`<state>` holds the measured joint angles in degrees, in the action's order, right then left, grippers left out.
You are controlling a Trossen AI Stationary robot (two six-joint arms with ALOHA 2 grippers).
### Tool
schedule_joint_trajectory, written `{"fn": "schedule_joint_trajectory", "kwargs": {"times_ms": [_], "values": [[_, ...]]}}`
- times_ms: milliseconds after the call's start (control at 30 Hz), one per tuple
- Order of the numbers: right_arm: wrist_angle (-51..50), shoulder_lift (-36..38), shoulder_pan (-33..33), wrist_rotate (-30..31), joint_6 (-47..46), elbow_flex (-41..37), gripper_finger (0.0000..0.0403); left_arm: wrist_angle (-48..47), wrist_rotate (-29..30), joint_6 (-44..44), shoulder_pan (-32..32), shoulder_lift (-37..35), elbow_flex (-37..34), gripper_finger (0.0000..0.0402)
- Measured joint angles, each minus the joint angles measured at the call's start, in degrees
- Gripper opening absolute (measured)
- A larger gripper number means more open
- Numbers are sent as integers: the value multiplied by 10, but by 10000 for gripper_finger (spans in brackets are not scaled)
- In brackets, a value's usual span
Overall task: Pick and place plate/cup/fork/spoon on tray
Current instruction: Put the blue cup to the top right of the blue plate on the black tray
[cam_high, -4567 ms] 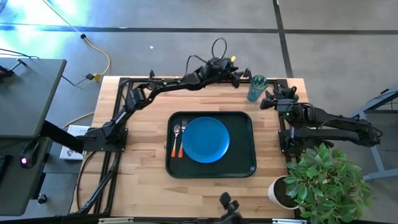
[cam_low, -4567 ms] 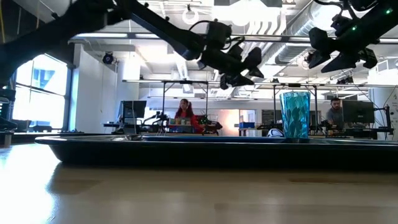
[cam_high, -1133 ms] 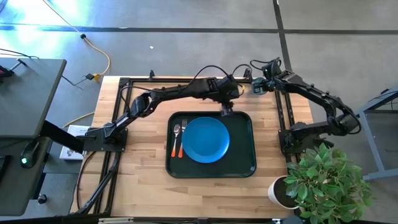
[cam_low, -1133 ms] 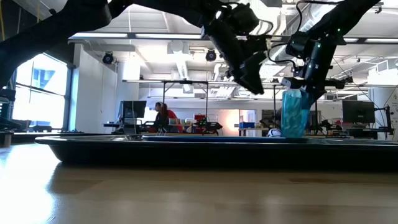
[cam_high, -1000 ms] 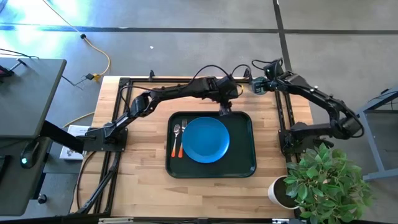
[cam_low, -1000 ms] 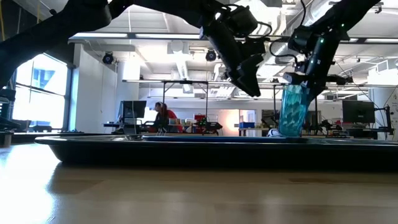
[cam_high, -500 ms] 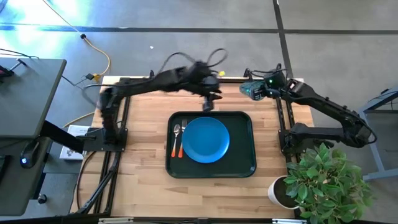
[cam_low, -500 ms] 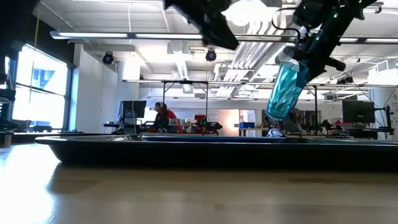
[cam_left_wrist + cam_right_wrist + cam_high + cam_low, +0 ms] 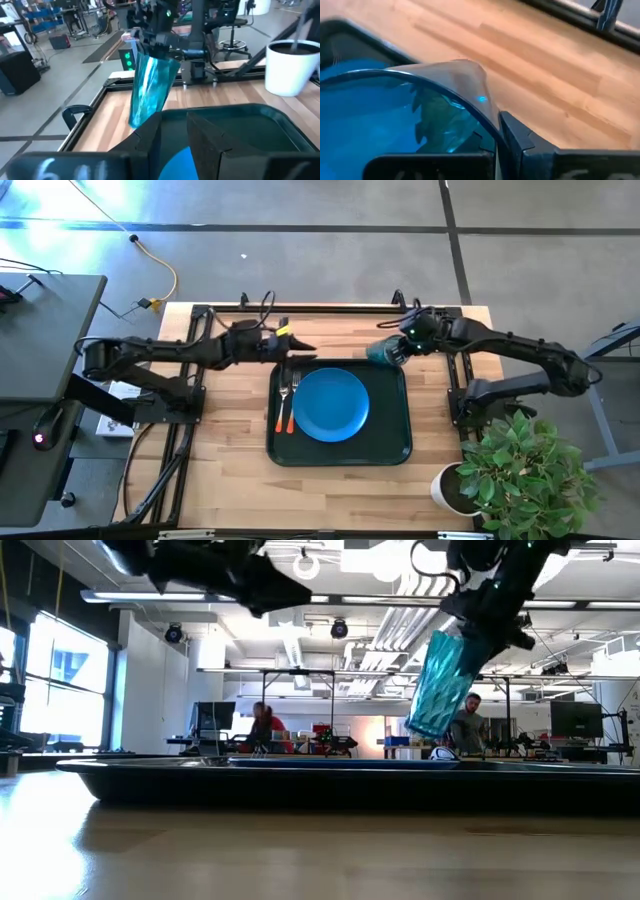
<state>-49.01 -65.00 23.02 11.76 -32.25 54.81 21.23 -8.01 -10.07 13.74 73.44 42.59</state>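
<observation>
The right gripper [image 9: 392,350] is clenched on the cup [image 9: 381,353], carrying it in the air above the tray's [image 9: 390,450] far right corner. From table height the cup [image 9: 440,685] hangs tilted, its bottom swung toward the tray's middle and well clear of the tray [image 9: 330,783] below — nothing under it touches it. The right wrist view looks straight down past the cup's rim [image 9: 440,85], with wood tabletop beyond.

On the tray lies the plate [image 9: 330,405], flat and near the centre. Just beside it, on the side toward the left arm, the spoon [image 9: 283,405] and the fork [image 9: 294,402] lie side by side, orange-red handles pointing toward the near edge, the fork the closer of the two to the plate.

The left gripper [image 9: 296,346] hovers over the table [image 9: 230,430] just off the tray's far left corner, holding nothing; its fingers [image 9: 205,145] stand a little apart (a narrow gap shows between them in its own wrist view), and that view looks across the tray at the held cup [image 9: 150,90].

A white pot [image 9: 292,65] with a plant stands by the table's edge.
</observation>
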Motion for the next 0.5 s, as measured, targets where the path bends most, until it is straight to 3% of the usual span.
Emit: {"fn": "schedule_joint_trajectory", "kwargs": {"times_ms": [300,500], "values": [[-197,-110,-68,10,-1,185,0,6,0,0,-4,-9,-32,116],[-249,-179,-72,-60,23,212,0,-2,0,4,-7,-7,-32,137]]}}
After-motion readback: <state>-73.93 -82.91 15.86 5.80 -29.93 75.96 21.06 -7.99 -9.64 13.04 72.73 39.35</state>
